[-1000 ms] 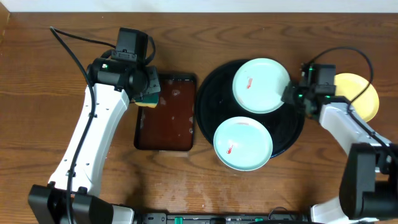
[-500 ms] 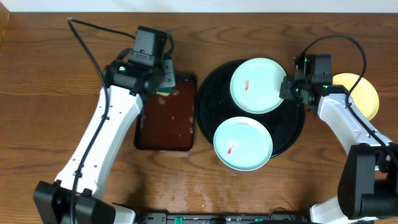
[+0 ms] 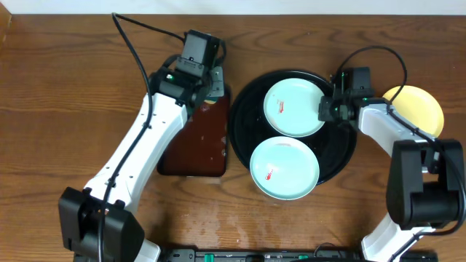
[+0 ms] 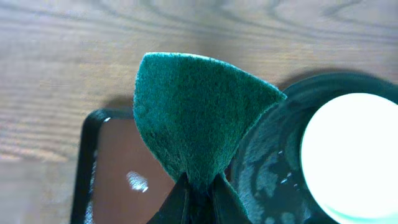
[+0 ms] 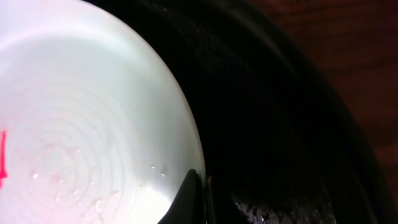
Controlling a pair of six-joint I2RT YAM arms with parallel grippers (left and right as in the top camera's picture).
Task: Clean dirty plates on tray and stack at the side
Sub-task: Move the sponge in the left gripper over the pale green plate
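Observation:
The round black tray (image 3: 244, 109) holds two mint-white plates, each with a red smear: a far one (image 3: 291, 106) and a near one (image 3: 284, 167). The pale yellow plate (image 3: 421, 109) lies on the table right of the tray. My right gripper (image 3: 325, 110) is shut on the far plate's right rim (image 5: 186, 149), one finger on top. My left gripper (image 3: 209, 87) is shut on a green sponge (image 4: 199, 118) and holds it above the gap between the brown tray and the black tray (image 4: 267, 168).
A rectangular dark-brown tray (image 3: 196, 142) with wet patches lies left of the black tray. Its surface shows in the left wrist view (image 4: 124, 180). Bare wooden table surrounds everything.
My left arm has swung right with the sponge, from over the brown tray to its far right corner. My right gripper has slid the far plate a little left.

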